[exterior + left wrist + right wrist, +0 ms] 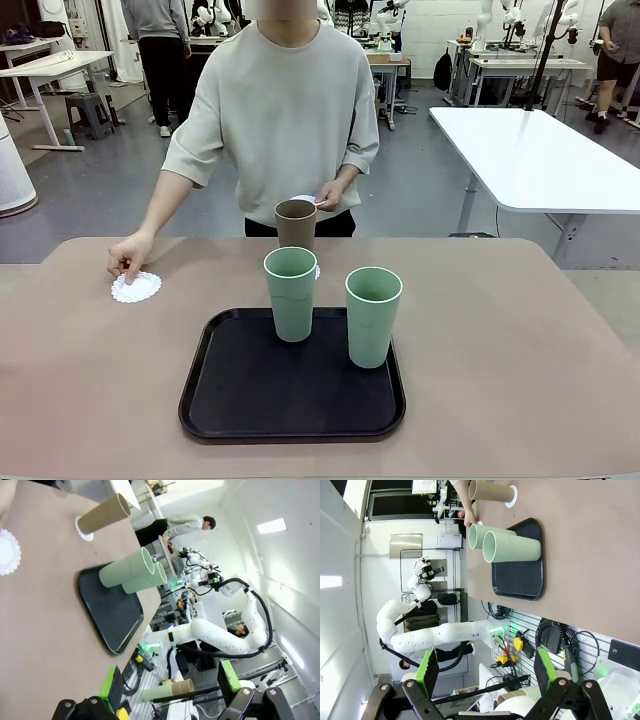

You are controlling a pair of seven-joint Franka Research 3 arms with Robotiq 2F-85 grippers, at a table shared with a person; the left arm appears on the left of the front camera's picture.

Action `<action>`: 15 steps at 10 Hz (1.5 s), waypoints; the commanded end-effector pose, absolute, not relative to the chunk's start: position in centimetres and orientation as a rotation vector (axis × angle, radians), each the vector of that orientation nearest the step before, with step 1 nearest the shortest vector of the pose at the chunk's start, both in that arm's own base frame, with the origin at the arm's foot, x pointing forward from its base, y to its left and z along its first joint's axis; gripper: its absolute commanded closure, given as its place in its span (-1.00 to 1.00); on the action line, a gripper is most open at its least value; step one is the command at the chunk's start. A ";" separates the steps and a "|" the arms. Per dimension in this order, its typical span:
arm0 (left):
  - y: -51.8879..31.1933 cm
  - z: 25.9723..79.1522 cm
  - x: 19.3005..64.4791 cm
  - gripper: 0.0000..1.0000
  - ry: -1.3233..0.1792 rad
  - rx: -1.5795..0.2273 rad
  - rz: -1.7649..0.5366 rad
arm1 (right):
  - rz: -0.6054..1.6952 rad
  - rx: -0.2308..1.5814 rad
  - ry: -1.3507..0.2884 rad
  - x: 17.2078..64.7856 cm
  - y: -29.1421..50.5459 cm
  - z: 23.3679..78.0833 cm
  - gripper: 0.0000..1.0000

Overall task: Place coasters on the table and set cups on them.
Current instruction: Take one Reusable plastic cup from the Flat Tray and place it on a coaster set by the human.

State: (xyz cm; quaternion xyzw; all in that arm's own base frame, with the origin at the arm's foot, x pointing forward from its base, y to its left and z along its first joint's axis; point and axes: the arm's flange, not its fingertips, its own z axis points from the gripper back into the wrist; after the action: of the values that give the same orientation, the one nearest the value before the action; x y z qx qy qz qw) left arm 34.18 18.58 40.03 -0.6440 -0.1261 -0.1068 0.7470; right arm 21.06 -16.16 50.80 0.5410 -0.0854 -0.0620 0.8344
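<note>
A person's hand presses one white coaster (136, 288) (8, 552) onto the tan table (520, 350) at the far left. The person's other hand holds a second coaster (304, 200) at waist height. The brown cup (296, 222) (102, 516) (492, 490) stands upright beyond the tray on a coaster (317, 271) (82, 530) (512, 495). Two pale green cups (290, 293) (373, 315) (127, 570) (512, 546) stand on the black tray (290, 400). My left gripper (167, 690) and right gripper (486, 672) are open, empty and well back from the table.
The black tray (115, 615) (520, 580) sits near the table's front middle. Bare tabletop lies to both sides of it. A white table (530, 150) stands off to the far right. The person stands at the far edge.
</note>
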 end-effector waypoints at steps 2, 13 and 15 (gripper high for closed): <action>18.7 40.2 34.0 -1.00 -0.279 -1.412 -0.234 | -0.127 1.169 -0.193 21.2 -16.1 51.0 -1.00; 18.7 40.2 34.0 -1.00 -0.279 -1.412 -0.234 | -0.127 1.169 -0.193 21.2 -16.1 51.0 -1.00; 18.7 40.2 34.0 -1.00 -0.279 -1.412 -0.234 | -0.127 1.169 -0.193 21.2 -16.1 51.0 -1.00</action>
State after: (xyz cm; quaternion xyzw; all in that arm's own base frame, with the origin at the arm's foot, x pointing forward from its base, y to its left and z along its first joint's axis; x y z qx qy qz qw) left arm 34.17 18.59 40.04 -0.6439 -0.1262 -0.1066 0.7471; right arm 21.06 -16.16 50.80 0.5410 -0.0854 -0.0620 0.8344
